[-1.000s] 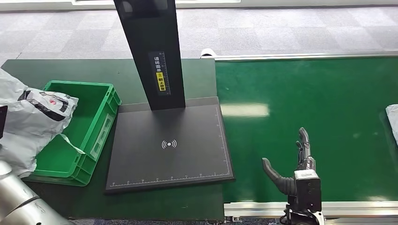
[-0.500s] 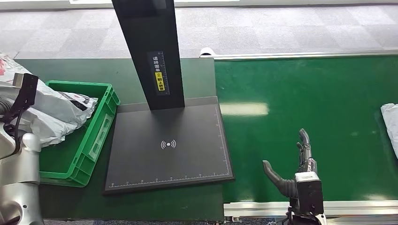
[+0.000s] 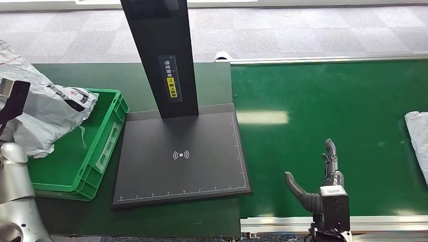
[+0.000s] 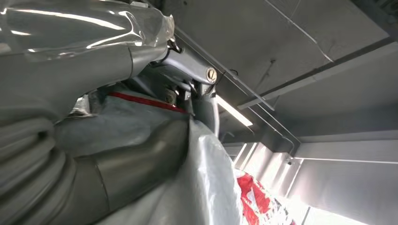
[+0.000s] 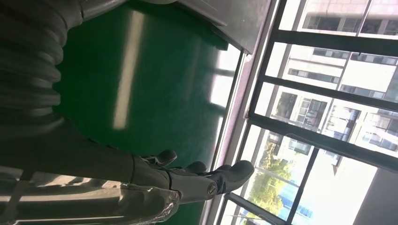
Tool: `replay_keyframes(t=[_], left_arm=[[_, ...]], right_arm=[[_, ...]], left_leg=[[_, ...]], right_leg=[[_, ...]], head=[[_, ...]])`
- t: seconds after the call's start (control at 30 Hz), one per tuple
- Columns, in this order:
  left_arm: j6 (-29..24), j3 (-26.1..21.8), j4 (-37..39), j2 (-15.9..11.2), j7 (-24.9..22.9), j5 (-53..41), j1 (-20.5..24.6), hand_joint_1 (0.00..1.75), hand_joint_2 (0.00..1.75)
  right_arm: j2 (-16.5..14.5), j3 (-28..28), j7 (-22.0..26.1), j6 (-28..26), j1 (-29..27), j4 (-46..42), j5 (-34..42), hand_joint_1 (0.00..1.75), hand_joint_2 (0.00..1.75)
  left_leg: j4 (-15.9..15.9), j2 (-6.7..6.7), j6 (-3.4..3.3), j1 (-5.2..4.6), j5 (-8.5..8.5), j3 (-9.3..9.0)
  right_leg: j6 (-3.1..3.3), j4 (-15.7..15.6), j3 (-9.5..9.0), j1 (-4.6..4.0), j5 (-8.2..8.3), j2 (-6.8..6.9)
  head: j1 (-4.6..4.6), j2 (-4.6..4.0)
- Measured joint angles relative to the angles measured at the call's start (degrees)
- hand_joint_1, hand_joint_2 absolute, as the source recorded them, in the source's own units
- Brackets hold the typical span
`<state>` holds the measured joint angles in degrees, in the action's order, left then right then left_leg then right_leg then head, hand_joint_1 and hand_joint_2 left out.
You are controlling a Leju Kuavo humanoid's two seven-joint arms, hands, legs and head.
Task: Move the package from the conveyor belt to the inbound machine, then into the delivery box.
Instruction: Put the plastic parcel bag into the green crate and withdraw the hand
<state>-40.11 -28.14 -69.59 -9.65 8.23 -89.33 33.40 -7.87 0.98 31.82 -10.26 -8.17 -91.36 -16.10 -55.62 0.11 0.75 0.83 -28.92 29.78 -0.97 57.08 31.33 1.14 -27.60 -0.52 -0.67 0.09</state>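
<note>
A grey plastic package (image 3: pixel 50 111) with red and black print hangs over the left part of the green delivery box (image 3: pixel 103 146). My left hand (image 3: pixel 13 100) holds it at the picture's left edge. In the left wrist view the thumb and fingers of that hand (image 4: pixel 108 154) grip the bag's film (image 4: pixel 206 187). The black inbound machine (image 3: pixel 181 166), a flat scan plate with a tall post, stands bare in the middle. My right hand (image 3: pixel 323 184) hovers open over the green conveyor belt (image 3: pixel 323 101) near its front rail; the right wrist view shows its fingers (image 5: pixel 206 180) spread, holding nothing.
A second grey package (image 3: pixel 418 136) lies on the belt at the right edge. The belt's metal rail (image 3: pixel 328 223) runs along the front. The box and machine sit on a dark green table (image 3: pixel 101 75). Grey carpet floor lies beyond.
My left arm has lifted, raising the package higher over the box's left side. The second package has crept leftward on the belt. The right hand has barely shifted.
</note>
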Motion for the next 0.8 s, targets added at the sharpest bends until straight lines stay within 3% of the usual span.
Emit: replay_keyframes(t=[0.1, 0.27, 0.6, 0.67, 0.7, 0.77, 0.8], left_arm=[[0.0, 0.3, 0.9, 0.0, -4.8, -0.4, 0.0, 0.00, 1.75], [0.0, 6.3, 3.5, -1.6, -16.6, -0.6, -1.7, 0.00, 1.75], [0.0, 17.1, 3.6, -5.3, -24.4, -0.4, -4.7, 0.00, 1.75], [0.0, 17.4, 2.2, -4.9, -21.0, 1.0, -5.2, 0.00, 1.75], [0.0, 16.5, 1.0, -4.2, -17.0, 2.3, -5.4, 0.00, 1.75], [0.0, 12.7, -0.9, -1.5, -4.3, 6.8, -4.8, 0.00, 1.75], [0.0, 9.4, -1.4, 0.5, 4.7, 10.6, -3.9, 0.00, 1.75]], right_arm=[[0.1, 0.0, -0.1, -0.7, -0.3, 0.0, 0.2, 0.00, 1.75], [0.2, 0.0, -0.1, -1.2, -0.6, -0.3, -0.4, 0.00, 1.75], [0.2, 0.0, -0.1, -1.6, -0.6, -0.3, -0.5, 0.00, 1.75], [0.2, 0.0, -0.1, -1.7, -0.7, -0.3, -0.5, 0.00, 1.75], [0.2, 0.0, -0.1, -1.7, -0.7, -0.3, -0.5, 0.00, 1.75], [0.2, 0.0, -0.1, -1.7, -0.7, -0.3, -0.2, 0.00, 1.75], [0.2, 0.0, 0.0, -1.7, -0.7, -0.3, 0.2, 0.00, 1.75]], left_leg=[[0.0, -0.01, 0.00, 0.01, 0.00, 0.00], [0.0, 0.00, 0.00, 0.02, 0.00, 0.00], [0.0, -0.02, 0.00, 0.01, 0.00, 0.00], [0.0, 0.00, 0.00, 0.02, 0.00, 0.00], [0.0, 0.01, 0.00, 0.02, 0.00, 0.00], [0.0, -0.02, 0.00, 0.01, 0.00, 0.04], [0.0, -0.05, 0.00, 0.01, 0.00, 0.05]], right_leg=[[0.00, 0.0, 0.00, -0.01, 0.00, 0.00], [0.00, 0.0, -0.03, -0.01, 0.00, 0.00], [0.00, 0.0, -0.01, -0.01, 0.00, 0.02], [0.00, 0.0, -0.01, -0.01, 0.00, 0.01], [0.00, 0.0, -0.01, -0.01, 0.00, 0.01], [0.00, 0.0, -0.01, -0.01, 0.00, 0.05], [0.00, 0.0, -0.02, 0.00, 0.00, 0.09]], head=[[-0.01, 0.00], [0.00, 0.00], [0.00, 0.00], [-0.01, 0.00], [-0.01, 0.00], [-0.01, 0.00], [0.00, 0.00]])
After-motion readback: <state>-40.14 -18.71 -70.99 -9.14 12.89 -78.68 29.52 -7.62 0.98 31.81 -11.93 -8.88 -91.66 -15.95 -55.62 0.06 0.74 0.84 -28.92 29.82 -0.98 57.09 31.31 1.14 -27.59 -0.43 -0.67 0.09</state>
